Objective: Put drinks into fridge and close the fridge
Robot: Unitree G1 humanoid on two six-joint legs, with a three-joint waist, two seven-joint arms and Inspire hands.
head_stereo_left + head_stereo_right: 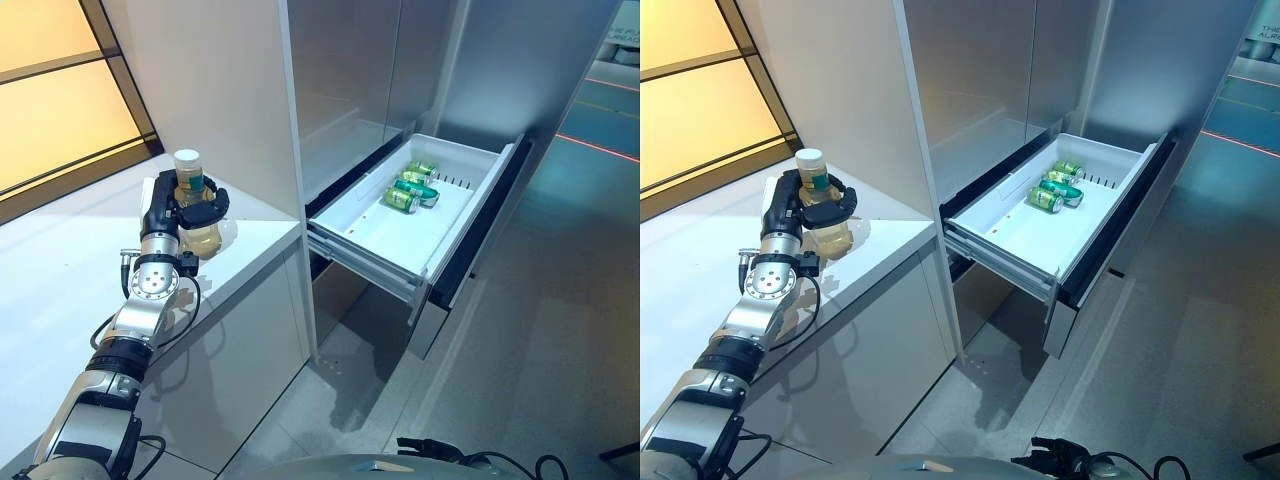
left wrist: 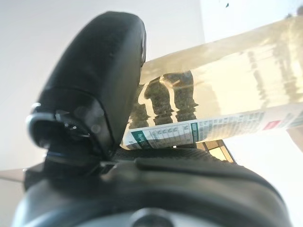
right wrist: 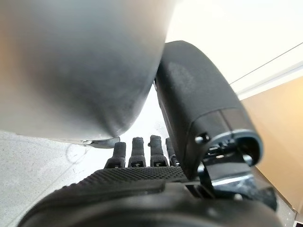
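A clear bottle (image 1: 188, 172) of pale yellow drink with a white cap stands upright at the white counter (image 1: 60, 270). My left hand (image 1: 158, 215) is shut on it, fingers and thumb curled round its middle. The left wrist view shows the bottle (image 2: 227, 94) held against the thumb (image 2: 94, 80). The fridge's lower drawer (image 1: 380, 238) is pulled out to the right of the counter. Green cans (image 1: 412, 188) lie at its far end. My right hand (image 3: 142, 184) shows in its wrist view with fingers (image 3: 137, 153) straight and nothing in them.
The tall grey fridge doors (image 1: 340, 80) above the drawer are shut. The drawer's front panel (image 1: 480, 225) juts out over the grey floor (image 1: 560, 330). A window with a dark frame (image 1: 70, 100) runs along the back of the counter.
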